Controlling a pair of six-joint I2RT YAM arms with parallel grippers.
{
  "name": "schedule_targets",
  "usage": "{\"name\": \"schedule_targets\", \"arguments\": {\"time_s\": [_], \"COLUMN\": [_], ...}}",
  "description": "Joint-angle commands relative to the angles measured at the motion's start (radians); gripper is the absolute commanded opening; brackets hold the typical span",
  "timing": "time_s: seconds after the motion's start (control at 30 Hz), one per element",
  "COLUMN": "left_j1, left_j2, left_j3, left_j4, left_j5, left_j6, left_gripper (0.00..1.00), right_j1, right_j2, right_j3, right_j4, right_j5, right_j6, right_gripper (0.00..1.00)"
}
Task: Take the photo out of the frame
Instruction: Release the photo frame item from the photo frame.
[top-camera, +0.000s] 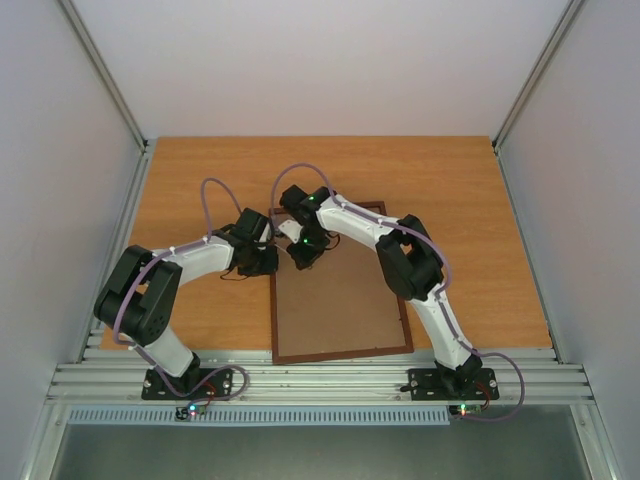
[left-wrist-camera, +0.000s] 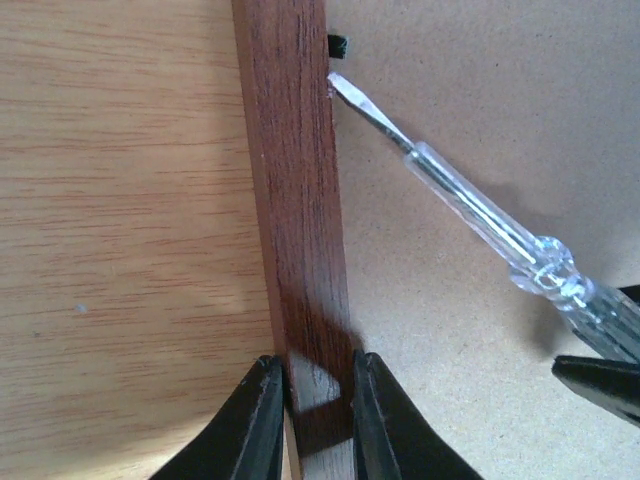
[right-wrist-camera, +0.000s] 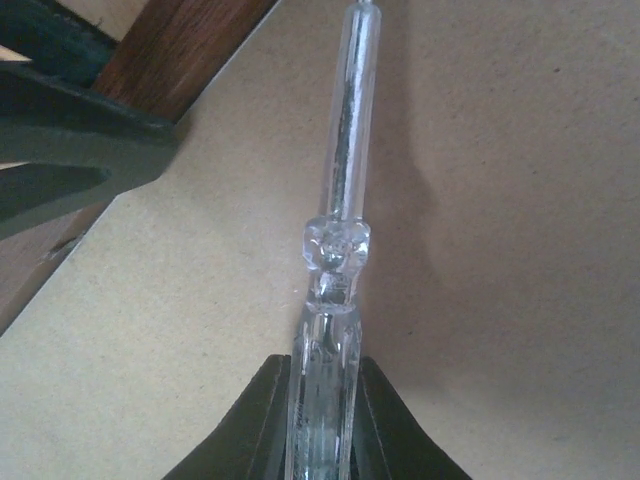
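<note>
Reddish-brown wood makes up the thin rectangular picture frame (top-camera: 340, 352), which lies face down on the orange wooden table (top-camera: 200, 180) between the two arms. Its brown hardboard back (top-camera: 335, 310) is turned up and its near rail runs along the table's near edge. From above, the left gripper (top-camera: 268, 262) sits at the frame's left rail by the far corner, and the right gripper (top-camera: 305, 252) is just beside it, over the back.

In the left wrist view, the left gripper's black fingers are clamped across that rail, one on each side. A flat-bladed screwdriver with a clear plastic handle (left-wrist-camera: 480, 215) slants over the hardboard, its tip at the rail's inner edge, just beside a small black tab (left-wrist-camera: 337, 45).

In the right wrist view, the right gripper's fingers are closed on the clear handle, and the shaft points away over the hardboard.
</note>
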Motion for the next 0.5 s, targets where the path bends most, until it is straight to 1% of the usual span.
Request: {"name": "schedule_targets", "arguments": {"time_s": [0.0, 0.1, 0.23, 0.4, 0.47], "left_j1": [-0.048, -0.047, -0.048, -0.048, -0.046], "left_j2": [0.016, 0.014, 0.009, -0.017, -0.036], "left_j3": [-0.018, -0.018, -0.020, -0.033, -0.037], "left_j4": [0.103, 0.104, 0.104, 0.090, 0.078], "left_j5": [0.112, 0.112, 0.110, 0.080, 0.061], "left_j6": [0.047, 0.046, 0.044, 0.043, 0.039], "left_gripper": [0.10, 0.10, 0.10, 0.10, 0.12], "right_j1": [0.109, 0.109, 0.109, 0.099, 0.085], "right_j2": [-0.135, -0.136, -0.145, -0.149, -0.154], "right_j3": [-0.003, -0.001, -0.019, -0.026, -0.040], "right_j4": [0.197, 0.193, 0.214, 0.196, 0.174], "right_j5": [-0.351, -0.361, -0.322, -0.225, -0.186], "right_j6": [-0.118, -0.122, -0.111, -0.073, -0.066], "right_gripper": [0.01, 0.01, 0.01, 0.01, 0.01]}}
